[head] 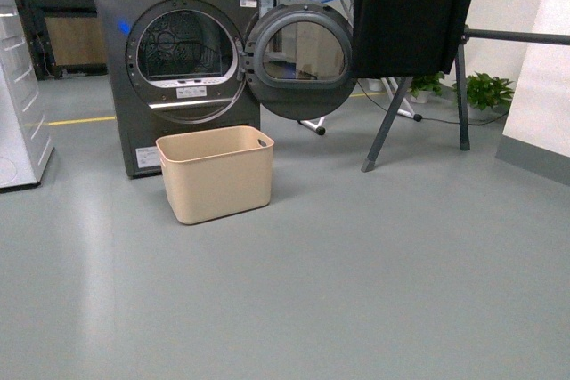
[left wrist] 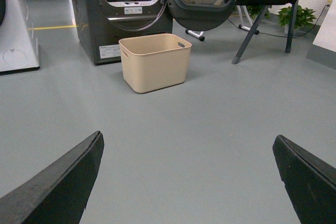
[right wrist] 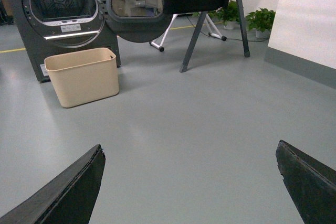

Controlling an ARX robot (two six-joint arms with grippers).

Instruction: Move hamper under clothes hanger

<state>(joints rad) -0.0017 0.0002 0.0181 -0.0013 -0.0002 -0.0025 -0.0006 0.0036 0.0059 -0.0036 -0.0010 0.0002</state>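
The beige hamper [head: 216,173] stands on the grey floor in front of the dark grey dryer, empty as far as I can see. It also shows in the left wrist view [left wrist: 155,62] and the right wrist view [right wrist: 83,76]. The clothes hanger [head: 419,86] stands to the right of the dryer door, its bar draped with black cloth [head: 408,11]; its legs show in the wrist views [left wrist: 251,34] [right wrist: 193,45]. The hamper is left of the hanger, apart from it. My left gripper [left wrist: 188,142] and right gripper [right wrist: 190,150] are open, empty, well short of the hamper. Neither arm shows in the front view.
The dryer [head: 178,60] has its round door [head: 301,60] swung open toward the hanger. A white appliance [head: 18,122] stands at the left. Potted plants [head: 485,91] and a tall white wall [head: 539,68] are at the right. A white stand is behind the door.
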